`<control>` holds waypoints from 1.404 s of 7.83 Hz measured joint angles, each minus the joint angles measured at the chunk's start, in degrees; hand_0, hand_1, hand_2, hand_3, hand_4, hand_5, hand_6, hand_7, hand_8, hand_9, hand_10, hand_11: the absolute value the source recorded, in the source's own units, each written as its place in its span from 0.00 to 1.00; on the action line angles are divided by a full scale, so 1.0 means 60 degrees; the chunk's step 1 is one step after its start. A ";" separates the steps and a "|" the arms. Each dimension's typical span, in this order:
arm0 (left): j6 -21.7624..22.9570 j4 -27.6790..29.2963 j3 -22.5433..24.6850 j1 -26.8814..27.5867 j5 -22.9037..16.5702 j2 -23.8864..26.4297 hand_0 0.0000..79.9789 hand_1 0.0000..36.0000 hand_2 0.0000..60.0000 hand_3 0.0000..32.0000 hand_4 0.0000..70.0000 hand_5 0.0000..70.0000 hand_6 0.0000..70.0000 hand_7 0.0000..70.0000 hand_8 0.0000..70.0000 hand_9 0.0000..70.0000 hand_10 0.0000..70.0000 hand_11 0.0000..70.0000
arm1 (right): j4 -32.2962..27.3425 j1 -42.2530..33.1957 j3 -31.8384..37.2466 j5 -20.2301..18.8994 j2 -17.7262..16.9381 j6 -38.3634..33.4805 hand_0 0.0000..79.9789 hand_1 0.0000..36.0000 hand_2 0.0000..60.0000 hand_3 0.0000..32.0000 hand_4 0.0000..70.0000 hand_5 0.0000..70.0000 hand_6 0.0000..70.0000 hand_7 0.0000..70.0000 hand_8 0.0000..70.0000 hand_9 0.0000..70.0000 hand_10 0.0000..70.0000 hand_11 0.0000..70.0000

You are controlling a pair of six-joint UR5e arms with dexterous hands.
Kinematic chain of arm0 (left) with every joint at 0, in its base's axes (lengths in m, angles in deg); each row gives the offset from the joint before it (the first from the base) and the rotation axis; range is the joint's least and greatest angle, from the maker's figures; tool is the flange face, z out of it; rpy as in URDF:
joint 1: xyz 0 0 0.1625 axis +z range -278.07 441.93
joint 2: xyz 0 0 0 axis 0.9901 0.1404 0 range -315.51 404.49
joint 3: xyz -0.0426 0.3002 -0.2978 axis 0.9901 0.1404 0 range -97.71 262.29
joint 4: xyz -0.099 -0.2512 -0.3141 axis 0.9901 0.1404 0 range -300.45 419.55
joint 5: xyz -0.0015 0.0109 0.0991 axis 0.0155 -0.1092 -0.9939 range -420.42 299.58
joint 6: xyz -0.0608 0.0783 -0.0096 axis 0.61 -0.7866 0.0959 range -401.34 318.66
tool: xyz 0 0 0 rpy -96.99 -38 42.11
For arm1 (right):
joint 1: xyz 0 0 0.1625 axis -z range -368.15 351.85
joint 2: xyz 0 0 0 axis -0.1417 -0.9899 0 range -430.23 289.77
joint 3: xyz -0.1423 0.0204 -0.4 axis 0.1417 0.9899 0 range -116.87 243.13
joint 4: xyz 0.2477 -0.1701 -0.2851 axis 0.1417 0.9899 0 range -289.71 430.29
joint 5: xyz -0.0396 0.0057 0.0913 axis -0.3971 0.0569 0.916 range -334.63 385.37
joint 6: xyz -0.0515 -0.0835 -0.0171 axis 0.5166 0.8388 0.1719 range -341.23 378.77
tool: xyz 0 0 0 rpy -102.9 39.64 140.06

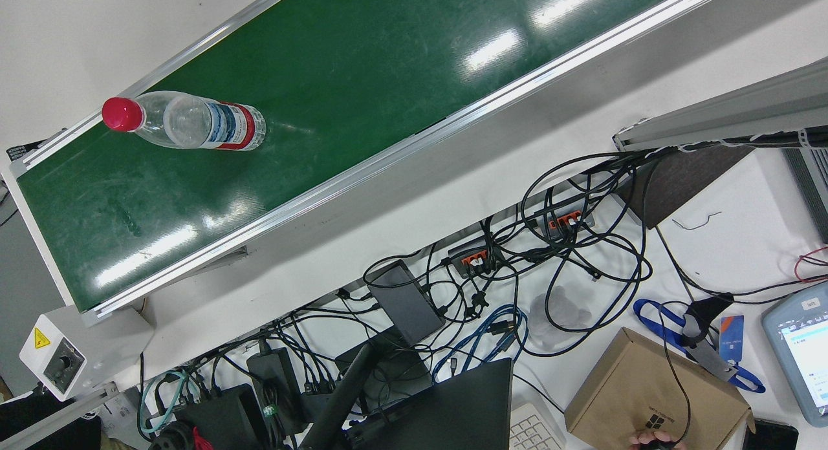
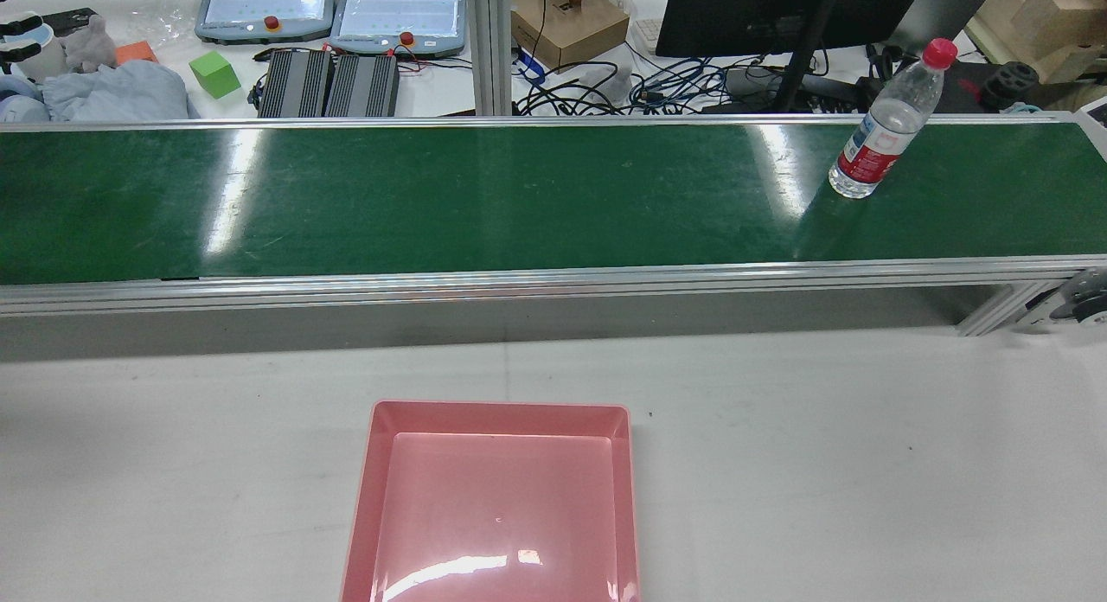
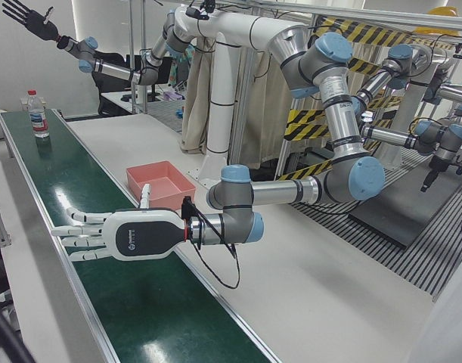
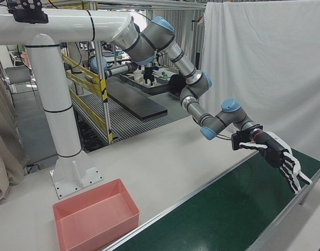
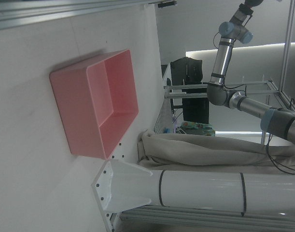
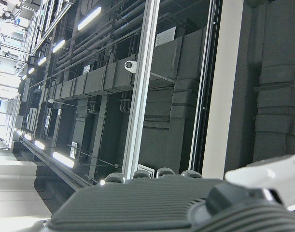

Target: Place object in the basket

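A clear water bottle (image 1: 187, 121) with a red cap and red-blue label stands upright on the green conveyor belt (image 2: 519, 195) near its right end (image 2: 882, 126), the far end in the left-front view (image 3: 38, 115). The pink basket (image 2: 502, 409) sits empty on the white table before the belt (image 3: 147, 168) (image 4: 94, 214) (image 5: 99, 106). My white left hand (image 3: 117, 234) hovers open, fingers spread, over the belt's other end (image 4: 283, 157), far from the bottle. My black right hand (image 3: 26, 19) is raised high above the bottle's end, open, holding nothing.
The white pedestal (image 4: 65, 136) rises behind the basket. Beyond the belt lie tangled cables (image 1: 517, 275), a cardboard box (image 1: 653, 388), teach pendants (image 2: 329, 14) and a monitor (image 2: 778, 14). A person's fingers (image 1: 653, 440) rest by the box. Aluminium rails (image 2: 519, 278) edge the belt.
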 measured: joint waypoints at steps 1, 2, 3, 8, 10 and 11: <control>0.0000 0.0000 0.0000 -0.0001 0.0000 0.0000 0.63 0.00 0.00 0.31 0.01 0.43 0.07 0.03 0.15 0.17 0.11 0.17 | 0.0000 0.0000 0.0000 0.0004 0.0000 0.0000 0.00 0.00 0.00 0.00 0.00 0.00 0.00 0.00 0.00 0.00 0.00 0.00; 0.0000 0.0000 0.0000 -0.0002 0.0000 0.0000 0.63 0.00 0.00 0.29 0.02 0.43 0.08 0.03 0.17 0.18 0.11 0.17 | 0.0000 0.0000 0.0000 0.0006 0.0000 0.0000 0.00 0.00 0.00 0.00 0.00 0.00 0.00 0.00 0.00 0.00 0.00 0.00; 0.0000 0.0000 0.0000 -0.0002 0.0000 0.0000 0.63 0.00 0.00 0.27 0.03 0.43 0.08 0.04 0.17 0.18 0.11 0.17 | 0.0000 0.0004 0.0000 0.0007 0.0000 0.0000 0.00 0.00 0.00 0.00 0.00 0.00 0.00 0.00 0.00 0.00 0.00 0.00; 0.0000 -0.0022 0.0000 0.0037 0.0005 0.0000 0.64 0.00 0.00 0.28 0.04 0.44 0.08 0.04 0.17 0.18 0.12 0.18 | 0.0000 0.0005 0.0000 0.0007 0.0000 0.0000 0.00 0.00 0.00 0.00 0.00 0.00 0.00 0.00 0.00 0.00 0.00 0.00; 0.0005 -0.0097 0.0005 0.0099 0.0013 0.0055 0.65 0.00 0.00 0.26 0.05 0.44 0.08 0.04 0.17 0.18 0.12 0.18 | 0.0000 0.0001 0.0000 0.0004 0.0000 0.0000 0.00 0.00 0.00 0.00 0.00 0.00 0.00 0.00 0.00 0.00 0.00 0.00; 0.0003 -0.0132 0.0009 0.0180 0.0019 0.0089 0.64 0.00 0.00 0.28 0.01 0.43 0.07 0.03 0.14 0.16 0.11 0.17 | 0.0000 0.0001 0.0000 0.0003 0.0000 0.0000 0.00 0.00 0.00 0.00 0.00 0.00 0.00 0.00 0.00 0.00 0.00 0.00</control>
